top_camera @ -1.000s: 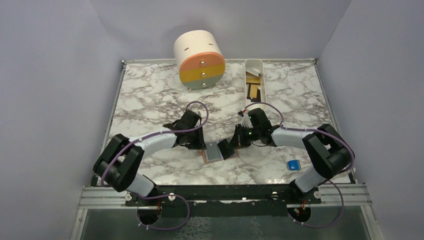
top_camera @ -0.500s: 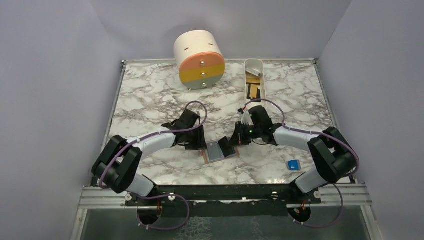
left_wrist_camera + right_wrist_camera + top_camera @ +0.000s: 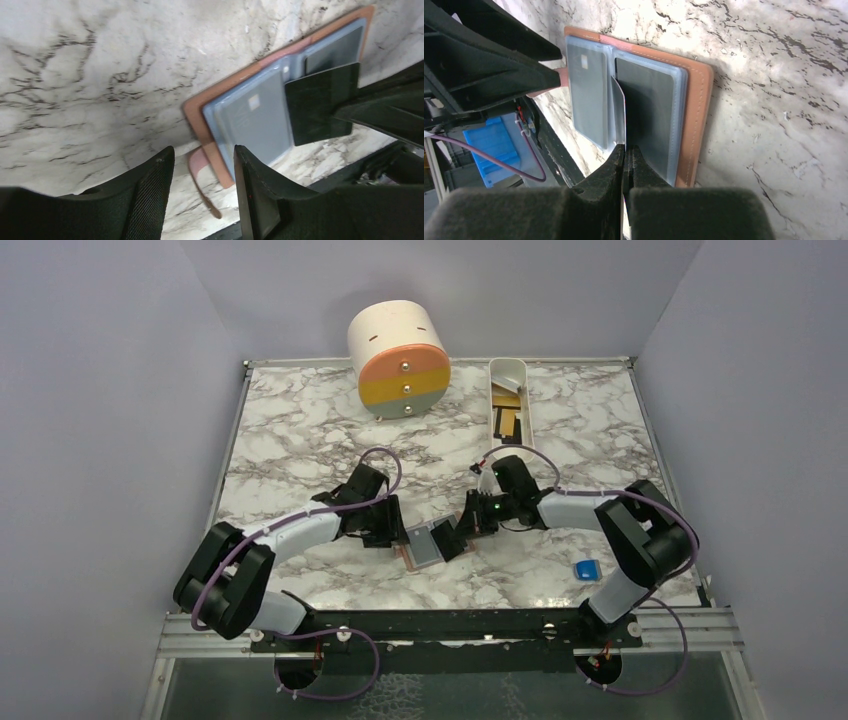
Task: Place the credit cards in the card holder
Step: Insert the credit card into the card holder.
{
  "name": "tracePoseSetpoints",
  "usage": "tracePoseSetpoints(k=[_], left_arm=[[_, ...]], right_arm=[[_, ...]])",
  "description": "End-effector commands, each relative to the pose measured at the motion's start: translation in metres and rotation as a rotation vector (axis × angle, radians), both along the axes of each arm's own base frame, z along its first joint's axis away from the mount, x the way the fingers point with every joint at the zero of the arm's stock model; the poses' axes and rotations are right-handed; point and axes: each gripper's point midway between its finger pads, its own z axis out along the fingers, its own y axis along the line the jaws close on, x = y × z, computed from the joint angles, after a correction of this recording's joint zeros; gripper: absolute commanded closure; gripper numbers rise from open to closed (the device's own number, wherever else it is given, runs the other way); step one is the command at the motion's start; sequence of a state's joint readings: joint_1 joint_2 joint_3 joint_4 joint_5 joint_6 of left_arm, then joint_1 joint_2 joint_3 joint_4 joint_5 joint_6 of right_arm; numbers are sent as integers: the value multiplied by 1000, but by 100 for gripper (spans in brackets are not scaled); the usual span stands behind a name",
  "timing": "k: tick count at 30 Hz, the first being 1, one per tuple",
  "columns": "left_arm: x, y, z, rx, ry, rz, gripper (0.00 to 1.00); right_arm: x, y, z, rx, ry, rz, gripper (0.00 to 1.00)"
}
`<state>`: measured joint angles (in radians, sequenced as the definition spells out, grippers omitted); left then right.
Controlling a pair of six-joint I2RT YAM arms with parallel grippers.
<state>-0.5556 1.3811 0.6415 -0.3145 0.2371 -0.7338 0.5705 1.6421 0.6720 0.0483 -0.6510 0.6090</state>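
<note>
Card holder (image 3: 425, 546): spread flat, 6 o'clock of table (image 3: 300, 420) centre, ready for loading. Right gripper (image 3: 625, 148): at its 3 o'clock, clenched on black credit card (image 3: 320, 102), probably angling it toward a sleeve. Left gripper (image 3: 203, 152): 9 o'clock, jaws apart, grasping nothing

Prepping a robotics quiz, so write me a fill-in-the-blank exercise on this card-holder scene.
The card holder lies ____ on the marble table. The right tool is ____ on a dark card. The blue block lies nearer the ____ arm's base.
Missing words: open; shut; right.
</note>
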Motion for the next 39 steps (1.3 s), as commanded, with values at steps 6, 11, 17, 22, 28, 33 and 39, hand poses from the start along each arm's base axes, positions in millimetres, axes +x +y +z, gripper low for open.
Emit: tracePoseSetpoints(k=[6,11,17,22,28,33,39], left_arm=[[-21,1,-20,-23,81,-6,62],[-14,-2,-19,-31,42,-17,74],[-1,-4,-19,-17,-6,-32,87],[5,-11,-22,-30,-6,-45,93],[4,-8,-29,-13,9,-46,96],[8,-10,-27,-14,-3,-52,96],[15,-14,-25,-13,-15,-61,96]], right_arm=[[-8,4,-14,23,25,53,99],[-8,12,-2,76,12,95,99],[-2,14,9,78,-13,99,99],[-5,8,-7,51,36,79,99],[-7,8,1,79,35,70,99],[2,2,25,47,-40,38,99],[2,2,37,67,-40,13,99]])
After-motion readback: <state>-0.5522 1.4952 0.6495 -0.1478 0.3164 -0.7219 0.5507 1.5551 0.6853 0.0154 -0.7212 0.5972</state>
